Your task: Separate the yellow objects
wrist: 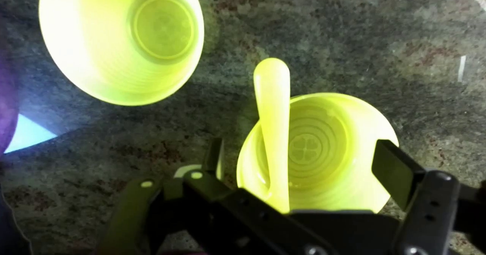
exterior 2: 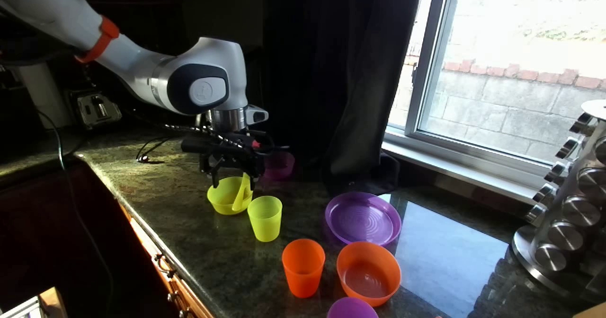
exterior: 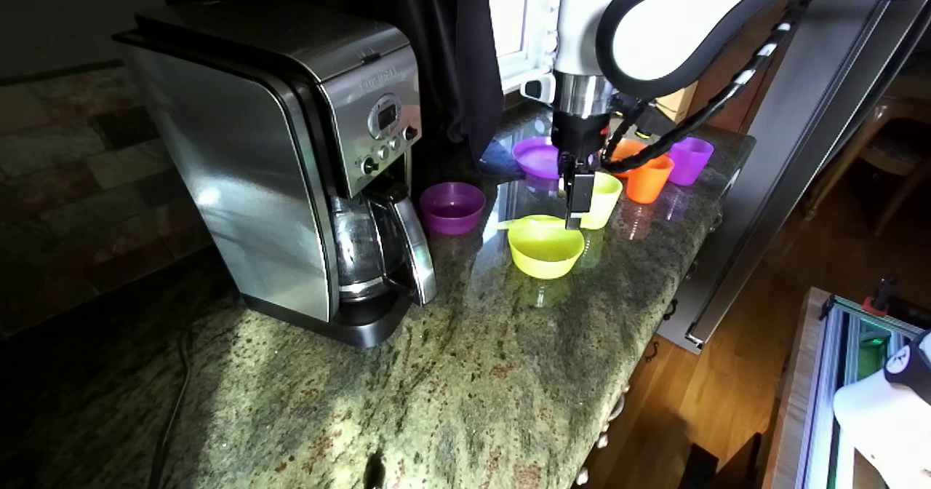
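A yellow bowl (exterior: pixel 545 265) stands on the counter; it also shows in an exterior view (exterior 2: pixel 218 201) and in the wrist view (wrist: pixel 353 160). A long yellow utensil (wrist: pixel 274 114) lies across the bowl's rim, its handle end sticking out past it; its lower end is hidden behind my gripper. It also shows in an exterior view (exterior 2: pixel 241 195). A yellow cup (exterior 2: pixel 265 218) stands upright beside the bowl, and shows in the wrist view (wrist: pixel 121 46). My gripper (wrist: pixel 305 164) is open and empty over the bowl, its fingers on either side of the utensil.
An orange cup (exterior 2: pixel 303 270), an orange bowl (exterior 2: pixel 344 273), a purple cup (exterior 2: pixel 352 308), and a purple plate (exterior 2: pixel 363 218) stand farther along the counter. A purple bowl (exterior: pixel 452 212) sits beside the coffee maker (exterior: pixel 291 183). A spice rack (exterior 2: pixel 568 223) stands near the window.
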Robot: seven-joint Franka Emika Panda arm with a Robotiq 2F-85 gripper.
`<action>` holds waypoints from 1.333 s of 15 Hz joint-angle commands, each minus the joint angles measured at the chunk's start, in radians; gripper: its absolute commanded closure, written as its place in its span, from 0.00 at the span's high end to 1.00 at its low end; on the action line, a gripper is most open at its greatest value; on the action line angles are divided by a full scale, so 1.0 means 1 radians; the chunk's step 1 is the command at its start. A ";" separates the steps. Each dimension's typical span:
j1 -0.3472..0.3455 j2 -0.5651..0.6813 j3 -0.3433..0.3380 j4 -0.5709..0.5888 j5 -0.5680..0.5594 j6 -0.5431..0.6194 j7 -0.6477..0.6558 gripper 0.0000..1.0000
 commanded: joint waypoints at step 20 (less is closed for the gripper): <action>-0.010 0.174 0.064 0.133 0.076 0.011 -0.016 0.00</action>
